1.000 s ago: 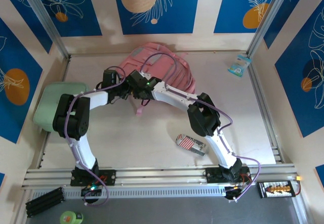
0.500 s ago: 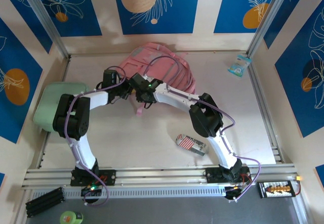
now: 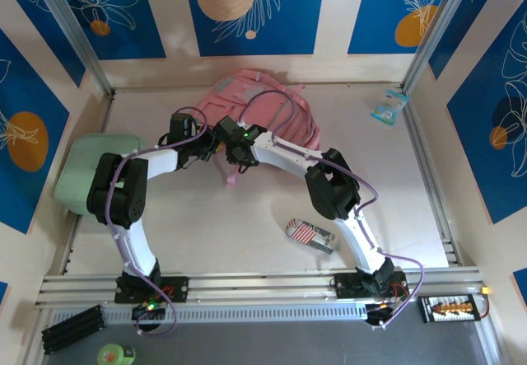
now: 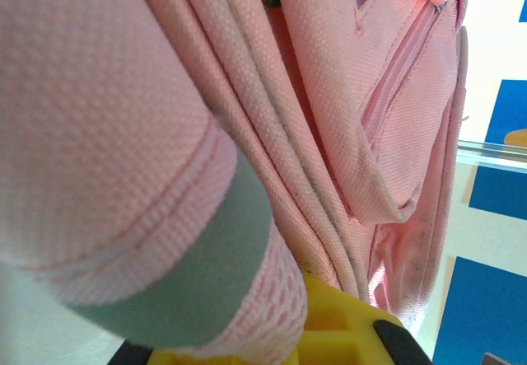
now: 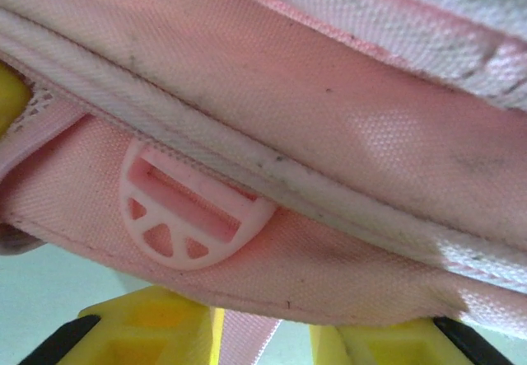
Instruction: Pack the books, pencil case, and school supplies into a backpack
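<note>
The top camera looked down from above and behind the arm bases (image 3: 148, 287), far enough off to take in the whole table (image 3: 247, 208). Both wrist cameras sat hard against the backpack (image 3: 247, 85) (near enough to show its weave), so its left near side was what all three views shared.

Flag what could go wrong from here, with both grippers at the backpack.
1. Right gripper stands open around thin webbing under the buckle: closing may catch only webbing, not the backpack body.
2. Left gripper is shut at the padded shoulder strap: a pull may drag the whole bag.
3. Both grippers work one spot in the top view: they may collide.
</note>
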